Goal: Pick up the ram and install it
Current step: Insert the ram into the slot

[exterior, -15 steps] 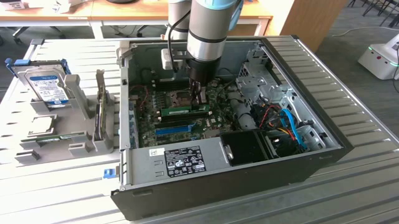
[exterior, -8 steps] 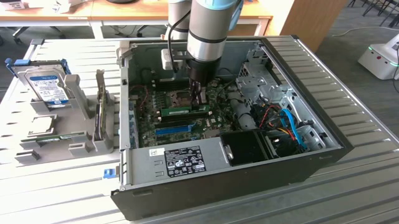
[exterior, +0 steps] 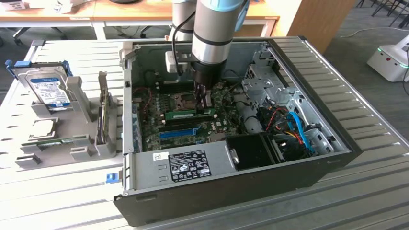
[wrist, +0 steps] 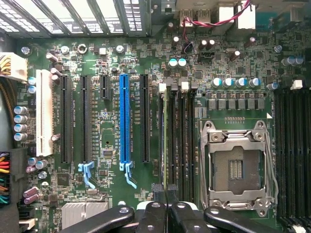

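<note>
Seemingly, gripper [exterior: 206,107] pinches ram [exterior: 185,114] on motherboard [wrist: 107,160].

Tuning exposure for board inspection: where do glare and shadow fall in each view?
Exterior view: the case interior is darker than the bright table, ram dim but visible under the arm. Wrist view: even light on the motherboard, mild sheen on the socket frame, end effector dark.

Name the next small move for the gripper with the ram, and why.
Probably a small push straight down: the gripper is shut on the ram, which stands on edge along the black memory slots beside the CPU socket. Whether it is fully seated cannot be told.
</note>
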`<state>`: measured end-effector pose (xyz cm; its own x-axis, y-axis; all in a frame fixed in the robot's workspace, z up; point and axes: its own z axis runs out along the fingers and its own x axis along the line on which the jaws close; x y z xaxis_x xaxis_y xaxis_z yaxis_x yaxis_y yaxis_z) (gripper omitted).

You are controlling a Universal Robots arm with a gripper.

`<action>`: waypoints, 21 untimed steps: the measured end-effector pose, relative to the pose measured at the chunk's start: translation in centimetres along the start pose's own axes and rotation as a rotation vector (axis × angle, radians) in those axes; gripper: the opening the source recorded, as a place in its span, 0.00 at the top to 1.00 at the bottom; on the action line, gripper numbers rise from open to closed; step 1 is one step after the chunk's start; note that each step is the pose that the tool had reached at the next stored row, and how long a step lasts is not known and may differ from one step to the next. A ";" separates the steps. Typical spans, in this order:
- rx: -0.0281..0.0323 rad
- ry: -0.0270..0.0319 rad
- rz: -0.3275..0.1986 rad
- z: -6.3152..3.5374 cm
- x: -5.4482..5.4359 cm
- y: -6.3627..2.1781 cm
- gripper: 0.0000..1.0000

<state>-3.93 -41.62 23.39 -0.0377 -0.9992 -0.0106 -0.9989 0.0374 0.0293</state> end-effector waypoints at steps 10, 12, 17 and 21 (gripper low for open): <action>0.0001 0.0000 0.000 0.21 0.0 0.01 0.88; 0.0000 0.0001 0.000 0.21 0.0 0.01 0.88; -0.0001 0.0003 0.000 0.30 0.0 0.02 0.88; 0.0000 0.0001 0.000 0.33 0.0 0.01 0.88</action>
<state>-3.96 -41.61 23.06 -0.0377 -0.9992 -0.0105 -0.9989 0.0374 0.0293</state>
